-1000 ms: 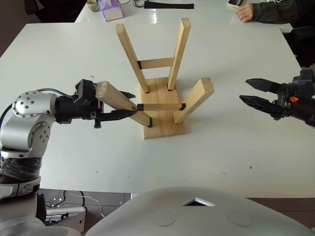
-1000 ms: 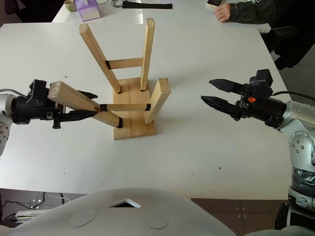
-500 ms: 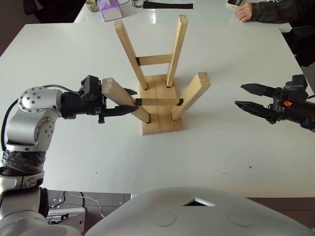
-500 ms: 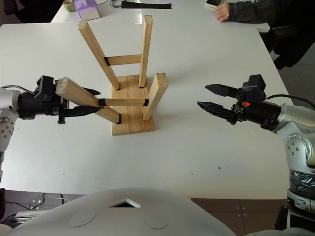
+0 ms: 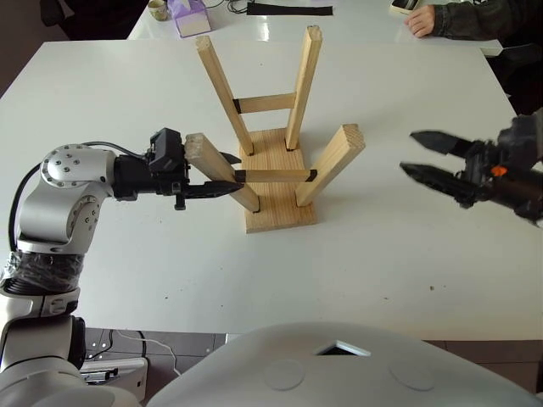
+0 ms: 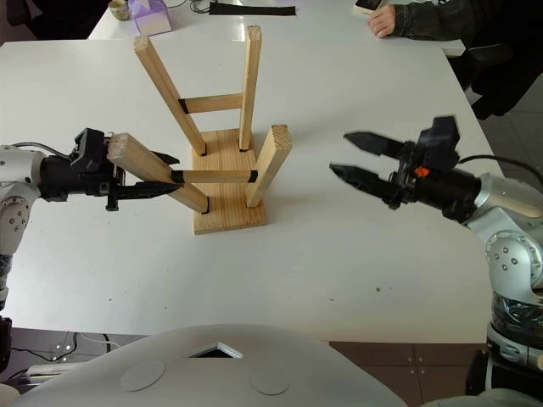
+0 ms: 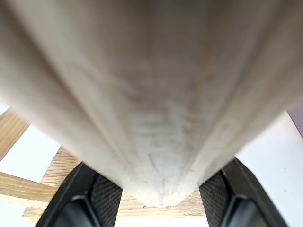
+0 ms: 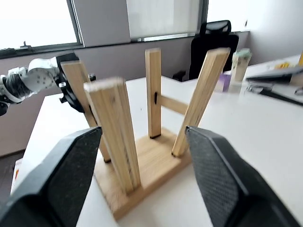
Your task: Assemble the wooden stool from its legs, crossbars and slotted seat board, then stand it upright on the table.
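Four legs (image 5: 304,85) are standing up from the seat board (image 5: 280,216), which is lying flat near the middle of the white table (image 5: 382,271), so the stool (image 5: 276,153) is sitting upside down in front of you. A far crossbar (image 5: 267,103) is joining the two far legs, and a near crossbar (image 5: 273,176) is joining the two near ones. The near left leg (image 5: 212,165) is leaning outward toward your left side, with its lower end meeting the board.

Your left gripper (image 5: 227,174) is pinching that near left leg partway up, one finger on each side. In the left wrist view the dark pads (image 7: 106,198) are pressing against both faces of the wood. Over the past second this arm has been pushing inward, and the leg's free end is now sitting closer to the others, so the leg is leaning less than it was.

Your right gripper (image 6: 339,153) is hanging above the table well to the right of the stool, its fingers spread wide and pointing at it. It has been edging nearer.

All the parts are looking joined, so assembly is probably nearly finished. What is likely remaining is squaring this last leg and then turning the stool onto its feet. The approaching right arm is suggesting a two-handed hold for that turn.
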You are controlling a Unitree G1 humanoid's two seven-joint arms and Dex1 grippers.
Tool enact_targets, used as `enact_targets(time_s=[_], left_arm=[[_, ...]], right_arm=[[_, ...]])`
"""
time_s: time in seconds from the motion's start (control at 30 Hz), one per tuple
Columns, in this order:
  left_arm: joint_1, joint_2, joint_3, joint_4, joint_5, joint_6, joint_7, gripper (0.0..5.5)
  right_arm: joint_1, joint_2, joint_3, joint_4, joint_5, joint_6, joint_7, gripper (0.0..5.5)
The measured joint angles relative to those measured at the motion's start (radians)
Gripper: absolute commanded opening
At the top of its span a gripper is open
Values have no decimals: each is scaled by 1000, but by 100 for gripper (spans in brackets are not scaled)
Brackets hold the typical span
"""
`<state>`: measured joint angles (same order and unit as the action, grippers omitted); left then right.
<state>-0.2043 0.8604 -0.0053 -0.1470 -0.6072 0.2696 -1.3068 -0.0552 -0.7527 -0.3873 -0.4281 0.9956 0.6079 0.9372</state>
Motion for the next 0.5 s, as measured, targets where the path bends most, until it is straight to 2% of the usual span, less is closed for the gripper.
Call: enact_targets(time_s=[0.17,0.23,0.27,0.4,0.43,0.5], left_arm=[[-18,-16,-22,-18,5,28,55,205],[-22,-27,-28,-27,6,40,81,205],[-24,-38,-31,-39,8,56,107,205],[-17,-62,-39,-95,15,94,187,205],[-12,-71,-45,-124,18,113,215,205],[-8,-78,-51,-150,19,134,240,205]], right_arm=[[-165,52,-20,-148,275,27,-330,323],[-233,66,-3,-207,374,21,-457,323],[-281,86,41,-248,395,19,-563,305],[-358,172,257,-294,206,62,-827,244],[-359,204,345,-303,116,75,-884,231],[-361,235,419,-321,62,89,-912,201]])
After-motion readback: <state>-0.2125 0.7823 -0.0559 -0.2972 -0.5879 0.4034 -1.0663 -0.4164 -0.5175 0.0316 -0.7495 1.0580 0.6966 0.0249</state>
